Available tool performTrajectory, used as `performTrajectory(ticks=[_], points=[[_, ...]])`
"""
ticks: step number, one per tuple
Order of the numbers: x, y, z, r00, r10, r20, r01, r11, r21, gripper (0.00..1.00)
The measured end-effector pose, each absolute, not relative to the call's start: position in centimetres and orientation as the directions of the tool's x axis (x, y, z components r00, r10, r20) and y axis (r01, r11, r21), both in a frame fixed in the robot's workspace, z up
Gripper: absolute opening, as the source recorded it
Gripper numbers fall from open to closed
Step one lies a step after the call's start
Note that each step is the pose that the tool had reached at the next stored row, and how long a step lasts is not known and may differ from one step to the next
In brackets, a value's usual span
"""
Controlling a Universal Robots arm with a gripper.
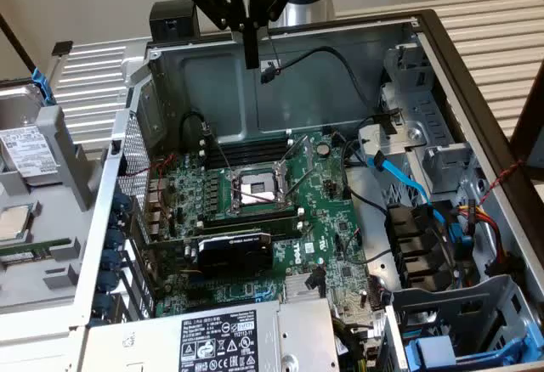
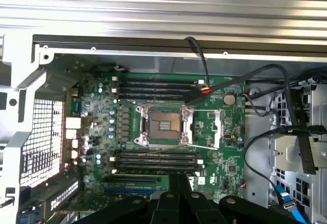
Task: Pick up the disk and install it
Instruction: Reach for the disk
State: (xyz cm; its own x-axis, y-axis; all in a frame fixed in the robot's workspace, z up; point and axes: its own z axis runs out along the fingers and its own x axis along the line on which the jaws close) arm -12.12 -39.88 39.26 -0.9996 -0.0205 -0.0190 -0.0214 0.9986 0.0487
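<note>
The disk, a silver-grey drive with a white barcode label and a blue rail at its top edge, leans in a grey stand outside the case, at the exterior view's far left. My gripper hangs high over the back of the open computer case, well off to the right of the disk. Its fingers are pressed together with nothing between them. In the wrist view the shut gripper points down at the green motherboard, near the empty processor socket.
A small square processor chip lies on the stand below the disk. A grey power-supply box sits at the case's front. Drive cages with blue and black cables and a blue carrier fill the case's right side.
</note>
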Motion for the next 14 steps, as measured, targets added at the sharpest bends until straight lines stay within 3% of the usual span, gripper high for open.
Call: performTrajectory(ticks=[14], points=[[-12.2,-39.88,39.24,-0.999,-0.028,-0.019,-0.029,0.998,0.049,0.11]])
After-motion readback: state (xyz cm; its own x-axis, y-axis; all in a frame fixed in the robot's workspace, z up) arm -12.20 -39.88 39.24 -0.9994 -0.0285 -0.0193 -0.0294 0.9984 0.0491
